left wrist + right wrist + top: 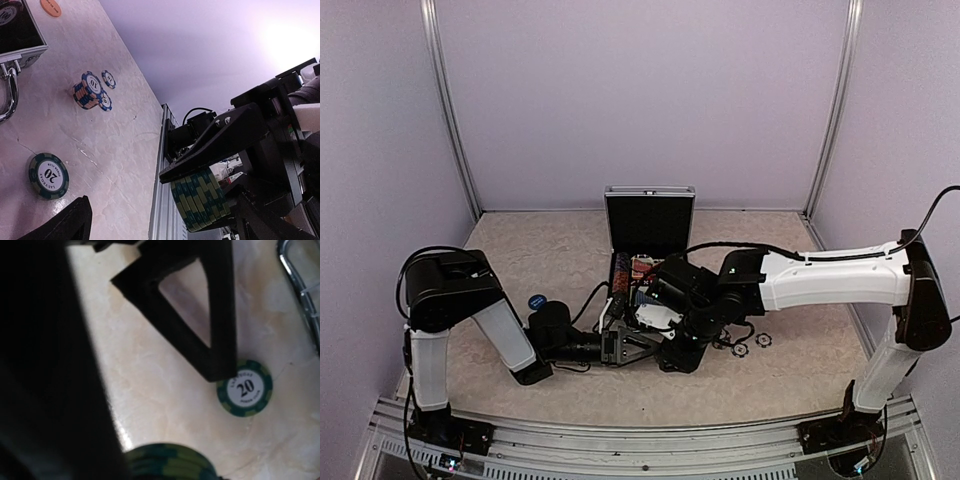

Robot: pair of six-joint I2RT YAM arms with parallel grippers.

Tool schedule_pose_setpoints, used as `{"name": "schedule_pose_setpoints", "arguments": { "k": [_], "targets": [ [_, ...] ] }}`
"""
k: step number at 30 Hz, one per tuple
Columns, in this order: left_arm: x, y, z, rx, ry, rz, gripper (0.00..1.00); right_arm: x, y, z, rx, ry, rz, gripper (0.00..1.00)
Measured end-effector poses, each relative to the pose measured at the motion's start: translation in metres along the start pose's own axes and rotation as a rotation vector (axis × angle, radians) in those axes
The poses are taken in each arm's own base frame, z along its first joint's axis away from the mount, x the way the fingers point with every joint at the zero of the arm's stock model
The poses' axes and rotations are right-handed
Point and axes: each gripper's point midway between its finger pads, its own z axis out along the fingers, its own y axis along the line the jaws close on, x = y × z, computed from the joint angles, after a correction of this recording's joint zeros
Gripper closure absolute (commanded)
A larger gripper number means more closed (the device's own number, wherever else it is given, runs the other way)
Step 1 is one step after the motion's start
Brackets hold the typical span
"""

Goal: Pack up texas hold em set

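The silver case [649, 215] stands open at the back centre, with a row of chips [619, 275] and a card deck [645, 265] in its base. My right gripper [660, 330] is shut on a stack of green striped chips [200, 200], held above the table in front of the case; the stack also shows in the right wrist view [170, 465]. My left gripper [625, 345] is open, close beside the stack. One of its fingers [200, 315] ends by a single green "20" chip [245, 388] lying flat, which the left wrist view [48, 175] also shows.
A small stack of blue chips [90, 92] and two loose ones lie on the table, with an orange disc [50, 7] further off. The case's metal handle [10, 95] is near the green chip. A blue disc [537, 300] lies left; two chips [750, 346] lie right.
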Motion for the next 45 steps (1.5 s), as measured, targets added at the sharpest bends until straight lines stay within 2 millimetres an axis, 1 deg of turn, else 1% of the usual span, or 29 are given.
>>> {"name": "schedule_pose_setpoints", "arguments": {
  "k": [6,14,27,30,42,44,45],
  "targets": [
    [0.003,0.000,0.002,0.008,0.014,-0.001,0.01,0.002,0.003,0.000,-0.007,0.009,-0.007,1.00],
    [0.008,-0.010,0.009,0.044,0.037,0.014,0.01,0.005,0.006,0.000,-0.013,0.019,-0.014,1.00],
    [0.010,-0.008,0.015,0.059,0.058,0.020,0.01,0.011,0.006,0.000,-0.012,0.046,-0.005,1.00],
    [0.010,-0.008,0.016,0.061,0.060,0.022,0.02,0.012,0.006,0.000,-0.012,0.050,-0.003,1.00],
    [0.011,-0.014,0.017,0.095,0.064,0.021,0.20,0.013,0.007,0.000,-0.016,0.051,-0.003,1.00],
    [0.012,-0.016,0.017,0.102,0.065,0.021,0.26,0.012,0.007,0.000,-0.016,0.050,-0.003,1.00],
    [0.012,-0.017,0.017,0.105,0.066,0.019,0.28,0.012,0.007,0.000,-0.016,0.050,-0.002,1.00]
  ]
}}
